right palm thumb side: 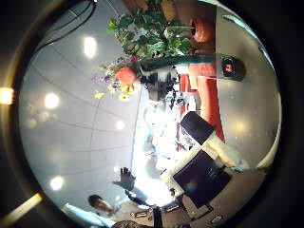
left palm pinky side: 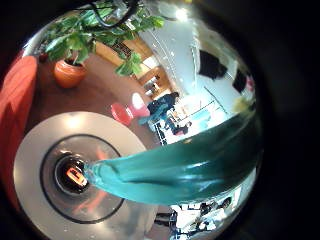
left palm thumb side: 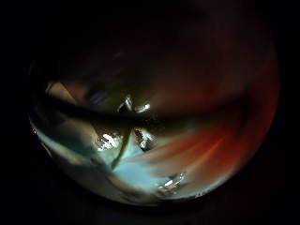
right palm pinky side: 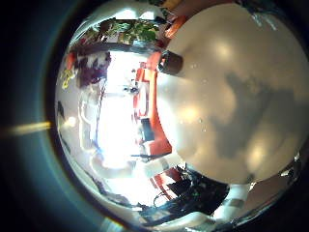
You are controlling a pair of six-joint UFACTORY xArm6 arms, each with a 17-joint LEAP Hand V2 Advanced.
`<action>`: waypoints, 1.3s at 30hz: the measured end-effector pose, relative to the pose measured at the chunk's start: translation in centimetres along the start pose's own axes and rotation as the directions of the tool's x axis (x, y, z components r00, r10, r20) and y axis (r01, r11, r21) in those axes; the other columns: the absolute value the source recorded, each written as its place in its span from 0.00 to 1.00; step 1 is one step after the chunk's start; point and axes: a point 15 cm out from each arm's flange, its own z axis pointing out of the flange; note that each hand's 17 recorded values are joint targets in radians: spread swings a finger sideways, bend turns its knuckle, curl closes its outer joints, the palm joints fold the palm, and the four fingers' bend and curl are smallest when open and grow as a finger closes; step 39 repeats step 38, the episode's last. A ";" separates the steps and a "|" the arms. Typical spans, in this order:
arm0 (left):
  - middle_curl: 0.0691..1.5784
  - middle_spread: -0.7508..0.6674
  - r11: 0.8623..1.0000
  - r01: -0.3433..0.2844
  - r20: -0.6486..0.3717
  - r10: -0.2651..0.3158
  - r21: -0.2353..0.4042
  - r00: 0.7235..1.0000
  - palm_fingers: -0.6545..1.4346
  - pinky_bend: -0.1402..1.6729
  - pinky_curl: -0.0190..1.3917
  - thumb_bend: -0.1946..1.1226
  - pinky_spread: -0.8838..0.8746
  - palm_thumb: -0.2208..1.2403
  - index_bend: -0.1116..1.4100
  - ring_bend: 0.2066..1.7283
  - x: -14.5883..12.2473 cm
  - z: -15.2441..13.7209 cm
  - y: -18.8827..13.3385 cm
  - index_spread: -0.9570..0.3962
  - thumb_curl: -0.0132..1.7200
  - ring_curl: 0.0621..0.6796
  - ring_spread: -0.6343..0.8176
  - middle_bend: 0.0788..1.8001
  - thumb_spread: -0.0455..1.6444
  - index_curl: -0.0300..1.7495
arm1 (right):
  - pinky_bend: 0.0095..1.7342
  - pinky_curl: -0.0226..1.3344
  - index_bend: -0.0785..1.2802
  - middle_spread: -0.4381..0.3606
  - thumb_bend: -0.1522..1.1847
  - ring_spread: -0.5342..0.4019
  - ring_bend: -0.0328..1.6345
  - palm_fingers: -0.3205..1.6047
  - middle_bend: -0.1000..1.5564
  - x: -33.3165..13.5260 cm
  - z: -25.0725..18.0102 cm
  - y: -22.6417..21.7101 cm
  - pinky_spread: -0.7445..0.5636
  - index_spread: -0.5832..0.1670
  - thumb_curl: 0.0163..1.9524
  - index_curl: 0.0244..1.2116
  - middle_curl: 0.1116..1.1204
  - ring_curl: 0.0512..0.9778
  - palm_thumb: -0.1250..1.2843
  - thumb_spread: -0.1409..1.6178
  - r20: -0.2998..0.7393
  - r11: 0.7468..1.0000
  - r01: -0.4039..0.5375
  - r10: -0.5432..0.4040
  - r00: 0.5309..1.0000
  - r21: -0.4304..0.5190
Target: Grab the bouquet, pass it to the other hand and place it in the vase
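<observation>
Bouquet (right palm thumb side: 128, 76), teal-wrapped stem (left palm pinky side: 185, 165) close across left palm, seemingly held by left hand (right palm thumb side: 161, 87) above round surface (left palm pinky side: 40, 150); right hand's fingers unseen; risk: slipping during pass.

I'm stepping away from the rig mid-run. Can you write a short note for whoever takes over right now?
Left hand: appears to grip the bouquet by its wrapped stem; the wrap lies close across that palm, with the flowers raised clear of the table.
Right hand: holds nothing that shows, and its fingers are out of view.
Vase: what seems to be it stands on the round table, below the left palm, and the wrapped stem's end reaches into its mouth.
Done: bouquet lifted. Whether the handover has happened cannot be told.
Left: put the bouquet in the vase.
</observation>
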 end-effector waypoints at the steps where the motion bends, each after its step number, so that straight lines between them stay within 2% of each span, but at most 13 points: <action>1: 0.44 0.70 0.999 0.044 -0.010 -0.044 -0.030 0.999 0.12 0.22 0.59 0.09 0.63 0.28 0.05 0.38 -1.4 -0.5 0.6 0.50 0.32 0.30 0.70 0.06 0.57 0.63 | 0.41 0.18 0.19 0.55 0.09 0.67 0.38 0.29 0.22 0.0 0.0 0.0 0.93 0.37 0.25 0.24 0.24 0.17 0.59 0.67 0.000 1.000 0.000 0.000 1.000 0.000; 4: 0.37 0.83 0.992 0.110 0.030 -0.108 -0.061 0.994 0.13 0.20 0.52 0.10 0.74 0.24 0.06 0.33 -5.1 -2.2 1.4 0.62 0.29 0.25 0.77 0.04 0.55 0.53 | 0.41 0.17 0.19 0.55 0.09 0.67 0.38 0.30 0.21 0.0 0.0 0.0 0.93 0.37 0.25 0.24 0.24 0.17 0.59 0.67 0.000 1.000 0.002 -0.002 1.000 0.000; 6: 0.34 0.87 0.989 0.134 0.063 -0.130 -0.056 0.990 0.14 0.19 0.49 0.11 0.78 0.23 0.06 0.31 -7.1 -4.0 1.9 0.67 0.28 0.23 0.80 0.03 0.54 0.49 | 0.40 0.17 0.19 0.54 0.09 0.67 0.38 0.30 0.21 0.0 0.0 0.0 0.93 0.37 0.25 0.24 0.24 0.17 0.58 0.67 0.000 1.000 0.001 -0.001 1.000 0.000; 10: 0.28 0.93 0.988 0.152 0.066 -0.150 -0.024 0.986 0.16 0.18 0.43 0.12 0.84 0.23 0.09 0.27 -7.8 -6.5 2.9 0.76 0.26 0.19 0.85 0.03 0.53 0.38 | 0.40 0.16 0.19 0.54 0.10 0.66 0.38 0.31 0.21 -0.2 0.0 0.1 0.93 0.37 0.25 0.25 0.24 0.17 0.58 0.67 -0.001 1.000 0.002 -0.002 1.000 -0.001; 16: 0.20 0.96 0.992 0.128 0.031 -0.128 -0.009 0.991 0.19 0.18 0.36 0.12 0.87 0.23 0.12 0.23 -5.3 -10.9 4.3 0.82 0.23 0.16 0.88 0.04 0.52 0.26 | 0.39 0.16 0.19 0.54 0.10 0.66 0.37 0.32 0.21 -1.3 -0.1 0.4 0.93 0.37 0.25 0.25 0.24 0.16 0.58 0.68 -0.015 1.000 0.017 -0.017 1.000 0.006; 24: 0.14 0.96 0.999 0.041 0.003 -0.041 -0.008 0.999 0.22 0.18 0.30 0.12 0.86 0.23 0.15 0.19 0.5 -15.2 8.0 0.84 0.22 0.15 0.89 0.04 0.52 0.18 | 0.38 0.15 0.19 0.54 0.10 0.67 0.36 0.32 0.21 -3.6 -0.4 1.2 0.93 0.38 0.25 0.25 0.24 0.16 0.59 0.68 -0.049 0.998 0.052 -0.051 0.998 0.024; 30: 0.11 0.95 0.999 0.031 0.021 -0.031 -0.013 0.999 0.23 0.18 0.27 0.12 0.85 0.24 0.16 0.17 3.0 -14.8 11.2 0.84 0.21 0.15 0.89 0.04 0.53 0.16 | 0.37 0.14 0.19 0.51 0.10 0.67 0.35 0.33 0.21 -1.3 0.0 3.1 0.93 0.38 0.24 0.26 0.25 0.16 0.59 0.68 -0.036 1.000 0.012 -0.011 0.999 0.016; 32: 0.11 0.95 0.999 0.038 0.047 -0.037 -0.008 0.998 0.24 0.18 0.26 0.12 0.85 0.24 0.16 0.17 3.5 -14.3 12.4 0.84 0.21 0.15 0.89 0.04 0.53 0.15 | 0.37 0.14 0.19 0.52 0.10 0.67 0.35 0.33 0.21 -1.0 0.0 3.6 0.93 0.37 0.24 0.26 0.25 0.16 0.60 0.68 -0.052 0.999 0.034 -0.034 0.998 -0.001; 36: 0.10 0.95 0.998 0.052 0.143 -0.049 -0.020 0.989 0.24 0.18 0.25 0.12 0.85 0.25 0.17 0.16 3.1 -13.6 14.7 0.85 0.21 0.15 0.89 0.04 0.53 0.15 | 0.37 0.14 0.19 0.52 0.10 0.68 0.35 0.34 0.21 -0.2 -0.1 4.4 0.93 0.37 0.25 0.26 0.25 0.15 0.60 0.68 -0.089 0.998 0.050 -0.053 0.995 -0.032; 39: 0.09 0.95 0.997 0.066 0.163 -0.059 -0.037 0.985 0.25 0.18 0.24 0.12 0.85 0.25 0.17 0.15 2.6 -12.8 16.0 0.85 0.21 0.16 0.89 0.05 0.53 0.15 | 0.37 0.13 0.19 0.53 0.10 0.68 0.35 0.33 0.21 -0.2 -0.2 4.6 0.93 0.37 0.25 0.26 0.25 0.15 0.60 0.68 -0.099 0.998 0.054 -0.058 0.993 -0.038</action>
